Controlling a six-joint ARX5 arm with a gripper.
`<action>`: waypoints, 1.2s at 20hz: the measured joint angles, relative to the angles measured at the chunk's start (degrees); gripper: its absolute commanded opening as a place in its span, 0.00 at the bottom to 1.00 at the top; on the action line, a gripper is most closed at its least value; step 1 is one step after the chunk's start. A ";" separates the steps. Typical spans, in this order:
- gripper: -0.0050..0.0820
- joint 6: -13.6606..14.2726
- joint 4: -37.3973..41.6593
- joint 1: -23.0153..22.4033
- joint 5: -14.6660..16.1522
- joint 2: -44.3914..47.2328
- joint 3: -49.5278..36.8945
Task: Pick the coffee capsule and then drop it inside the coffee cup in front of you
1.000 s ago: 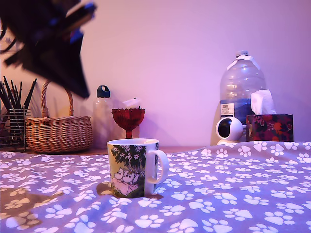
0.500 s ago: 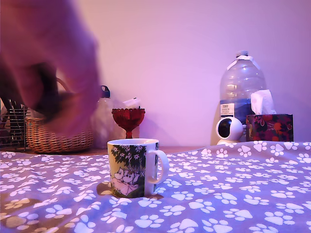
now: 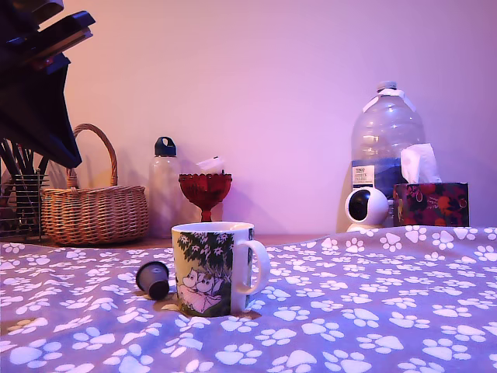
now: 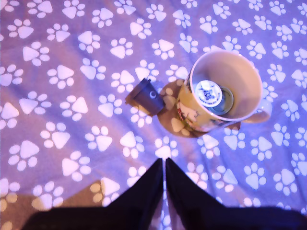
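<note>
Coffee capsule [image 3: 153, 279]: lies on its side on the paw-print cloth, just beside the coffee cup on the exterior view's left. Its narrow end faces the camera. I cannot tell whether it touches the cup.
My arm [image 3: 35, 93]: a dark shape high at the exterior view's far left, well above the surface.
My gripper [image 4: 163, 165]: the two dark fingers are drawn together with only a thin slit between them and nothing held. It hangs above the cloth, apart from both capsule and cup.
Wire holder [image 3: 17, 203]: at the far left edge of the exterior view, at the back, with dark sticks standing in it.
Wicker basket [image 3: 93, 211]: just right of the holder, its loop handle upright.
Clear bottle [image 3: 165, 186]: behind the cup, against the wall, with a dark cap.
Red goblet [image 3: 205, 190]: just right of that bottle, upright.
Coffee cup [image 3: 211, 268]: upright on the cloth, handle towards the exterior view's right. From the wrist view, only a round pale printed patch shows on its floor.
Surface [image 3: 365, 311]: covered by a purple cloth with white paw prints.
Large water bottle [image 3: 387, 148]: at the back right, against the wall.
White round device [image 3: 365, 207]: in front of the large bottle.
Tissue box [image 3: 431, 203]: at the far right, with a tissue sticking up.
</note>
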 measured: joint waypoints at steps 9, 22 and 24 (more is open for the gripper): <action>0.05 -2.64 1.05 -0.07 0.46 -0.04 0.00; 0.82 -9.16 1.07 -0.09 -0.17 -0.04 0.00; 0.82 -9.20 1.09 -0.09 -0.55 -0.04 0.00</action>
